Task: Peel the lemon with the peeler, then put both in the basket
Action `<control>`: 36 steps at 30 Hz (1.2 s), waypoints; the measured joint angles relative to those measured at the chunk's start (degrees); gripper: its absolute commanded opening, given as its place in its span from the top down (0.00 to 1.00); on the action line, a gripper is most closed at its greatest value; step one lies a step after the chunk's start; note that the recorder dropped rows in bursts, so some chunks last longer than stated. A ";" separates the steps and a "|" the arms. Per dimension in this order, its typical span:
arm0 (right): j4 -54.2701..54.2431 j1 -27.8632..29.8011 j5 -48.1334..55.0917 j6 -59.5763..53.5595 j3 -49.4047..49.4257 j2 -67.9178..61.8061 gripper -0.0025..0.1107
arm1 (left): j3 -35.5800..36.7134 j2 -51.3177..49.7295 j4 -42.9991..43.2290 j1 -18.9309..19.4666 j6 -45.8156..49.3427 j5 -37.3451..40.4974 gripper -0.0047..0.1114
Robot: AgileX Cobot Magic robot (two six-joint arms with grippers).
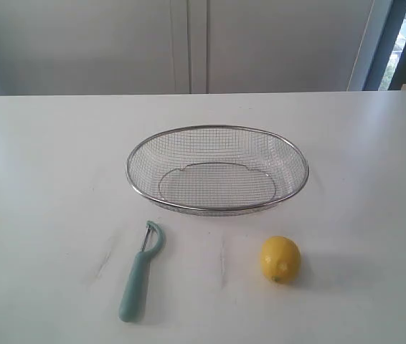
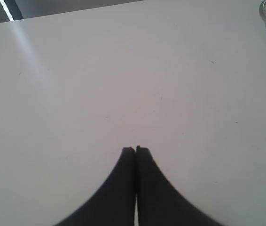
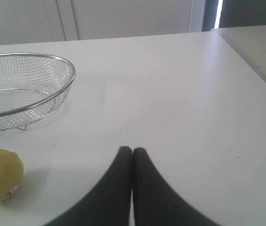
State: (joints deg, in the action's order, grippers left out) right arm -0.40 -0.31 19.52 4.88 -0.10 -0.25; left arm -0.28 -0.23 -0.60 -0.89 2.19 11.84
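Your left claw [image 2: 136, 149] and right claw [image 3: 132, 149] are both pressed together, gripping nothing, so spread them first. The lemon [image 1: 280, 259] sits near-right on the bench [image 1: 38, 186], the peeler [image 1: 140, 276] near-left, and the basket [image 1: 217, 211] just beyond, holding nothing yet. The lemon looks firm, waxy and likely to roll: pinch across its middle. The peeler should be light and stiff: take the teal handle mid-length, clear of the blade.

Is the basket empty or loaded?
Empty: only bare mesh shows inside the basket; the lemon and peeler lie on the table outside it.
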 measured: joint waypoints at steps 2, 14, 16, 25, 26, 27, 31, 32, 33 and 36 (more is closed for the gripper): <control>0.00 0.00 0.00 0.00 0.00 0.00 0.98 | 0.00 0.00 0.00 0.00 0.00 0.00 0.96; 0.00 0.00 0.00 0.00 0.00 0.00 0.98 | 0.00 0.00 0.00 0.00 0.00 0.00 0.96; 0.00 0.00 0.00 0.00 0.00 0.00 0.98 | 0.00 0.00 0.00 0.00 0.00 0.00 0.96; 0.00 0.00 -0.89 0.00 0.00 0.00 0.98 | 0.00 0.00 0.00 0.00 0.00 0.00 0.96; 0.00 0.00 -1.89 0.00 0.00 0.00 0.98 | 0.00 0.00 0.00 0.00 0.00 0.00 0.96; 0.00 0.00 -2.94 0.00 0.00 0.00 0.98 | 0.00 0.00 0.00 0.00 0.00 0.00 0.96; 0.00 0.00 -9.60 0.00 0.00 0.00 0.98 | 0.00 0.00 0.00 0.00 0.00 0.00 0.96; 0.00 0.00 -11.08 0.00 0.00 0.00 0.98 | 0.00 0.00 0.00 0.00 0.00 0.00 0.96; 0.00 0.00 -12.40 0.00 0.00 0.00 0.98 | 0.00 0.00 0.00 0.00 0.00 0.00 0.96; 0.00 0.00 -15.96 0.00 0.00 0.00 0.98 | 0.00 0.00 0.00 0.00 0.00 0.00 0.96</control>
State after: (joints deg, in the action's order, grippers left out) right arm -0.40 -0.31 3.57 4.88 -0.10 -0.25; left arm -0.28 -0.23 -0.60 -0.89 2.19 11.84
